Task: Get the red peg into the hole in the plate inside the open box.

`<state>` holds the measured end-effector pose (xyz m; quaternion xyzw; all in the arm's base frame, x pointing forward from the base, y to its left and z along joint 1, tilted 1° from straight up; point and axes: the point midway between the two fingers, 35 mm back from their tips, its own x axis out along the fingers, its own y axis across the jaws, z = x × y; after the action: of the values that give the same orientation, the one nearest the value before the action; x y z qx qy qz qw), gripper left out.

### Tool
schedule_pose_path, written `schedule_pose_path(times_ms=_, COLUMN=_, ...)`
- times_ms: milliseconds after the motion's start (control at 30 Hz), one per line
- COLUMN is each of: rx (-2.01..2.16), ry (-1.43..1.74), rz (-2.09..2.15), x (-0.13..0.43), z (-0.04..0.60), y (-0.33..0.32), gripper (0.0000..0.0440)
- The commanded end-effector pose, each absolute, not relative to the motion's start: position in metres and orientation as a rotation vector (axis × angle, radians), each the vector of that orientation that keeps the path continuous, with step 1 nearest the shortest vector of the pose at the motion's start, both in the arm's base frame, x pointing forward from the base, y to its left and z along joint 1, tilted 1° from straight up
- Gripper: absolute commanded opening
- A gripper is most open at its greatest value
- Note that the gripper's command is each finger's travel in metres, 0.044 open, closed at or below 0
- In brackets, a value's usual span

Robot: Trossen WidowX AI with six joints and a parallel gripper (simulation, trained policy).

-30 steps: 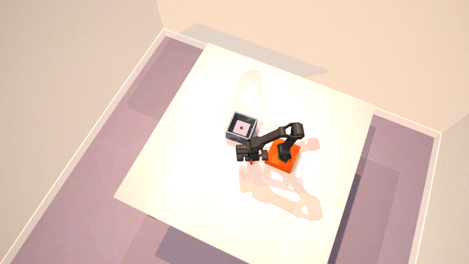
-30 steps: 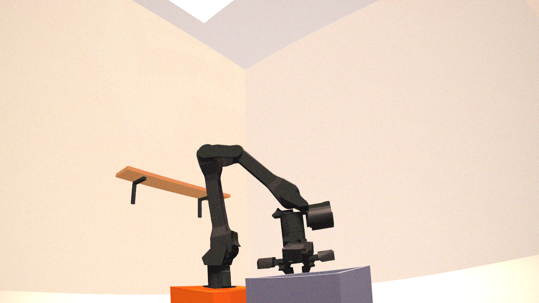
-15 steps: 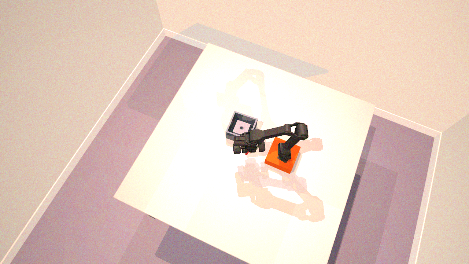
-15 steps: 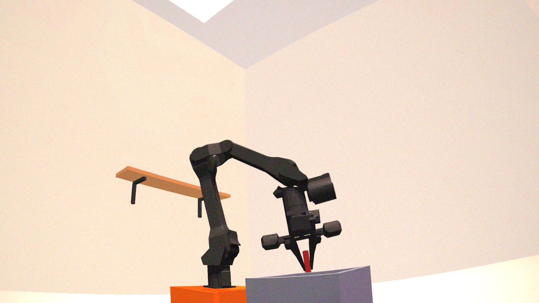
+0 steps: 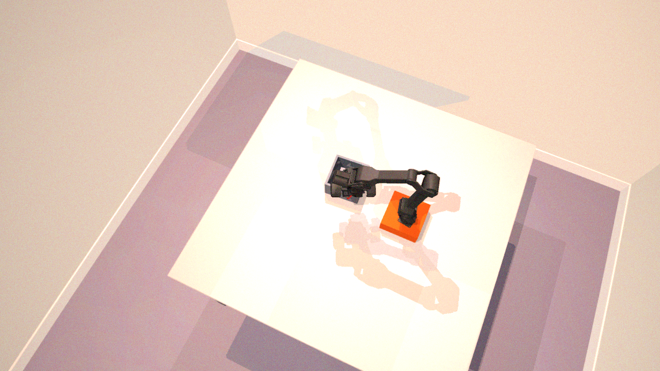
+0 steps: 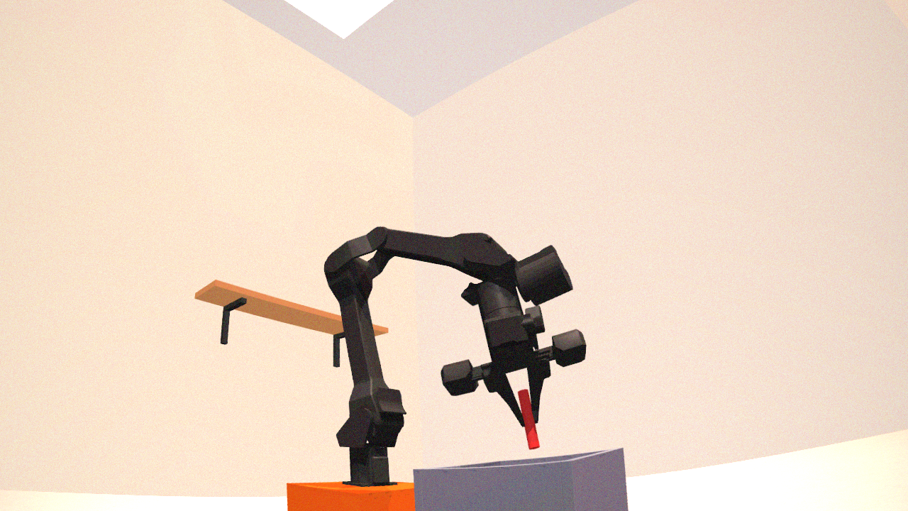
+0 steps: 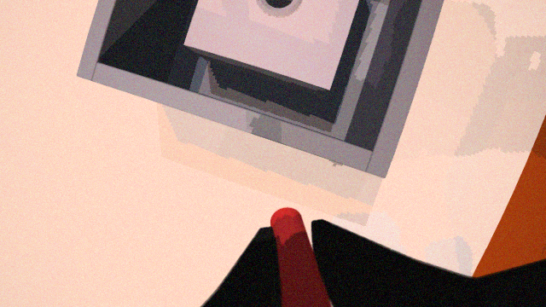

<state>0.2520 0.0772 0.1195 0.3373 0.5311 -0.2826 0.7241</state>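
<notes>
We have the red peg [image 5: 350, 196] [image 6: 528, 419] [image 7: 294, 256] clamped between the fingertips of the gripper [image 6: 530, 420] [image 7: 292, 235], with its lower end projecting below them. In the exterior view the peg hangs above the rim of the open box [image 5: 328, 192] [image 6: 495, 489] [image 7: 230, 108], its long axis leaning slightly from vertical, lower end toward the right of that view.

The governing relation is peg tip to hole. In the wrist view, the hole [image 7: 279, 2] in the plate [image 7: 273, 47] lies beyond the near box wall, toward the upper edge of that view, while the peg's visible end appears on our side of the wall. We judge that the next move requires lateral travel toward the hole, then correction of the lean before lowering. If we descend without this alignment, the tip may strike the wall or plate.

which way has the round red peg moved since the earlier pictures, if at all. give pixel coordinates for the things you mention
Yes, upward: in the exterior view, the round red peg [image 5: 349, 197] [image 6: 528, 419] [image 7: 296, 251] now shows wholly above the grey square box's [image 5: 327, 189] [image 6: 495, 492] [image 7: 230, 107] rim.
</notes>
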Motion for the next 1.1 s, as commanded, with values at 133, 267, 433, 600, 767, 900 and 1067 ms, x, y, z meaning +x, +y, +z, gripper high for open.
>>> schedule_pose_path(times_ms=133, rx=0.767, ry=1.131, rz=-0.664, x=0.273, z=0.126, y=0.054, gripper=0.0000)
schedule_pose_path(times_ms=267, rx=0.783, ry=1.114, rz=-0.689, x=0.282, z=0.127, y=0.041, gripper=0.0000)
schedule_pose_path(times_ms=433, rx=0.803, ry=1.096, rz=-0.719, x=0.294, z=0.124, y=0.024, gripper=0.0000)
schedule_pose_path(times_ms=600, rx=0.825, ry=1.087, rz=-0.745, x=0.304, z=0.120, y=0.010, gripper=0.0001)
schedule_pose_path(times_ms=767, rx=0.844, ry=1.091, rz=-0.766, x=0.312, z=0.113, y=-0.002, gripper=0.0006)
schedule_pose_path(times_ms=900, rx=0.857, ry=1.103, rz=-0.780, x=0.317, z=0.106, y=-0.009, gripper=0.0010)
schedule_pose_path(times_ms=1067, rx=0.864, ry=1.127, rz=-0.794, x=0.322, z=0.093, y=-0.015, gripper=0.0011)
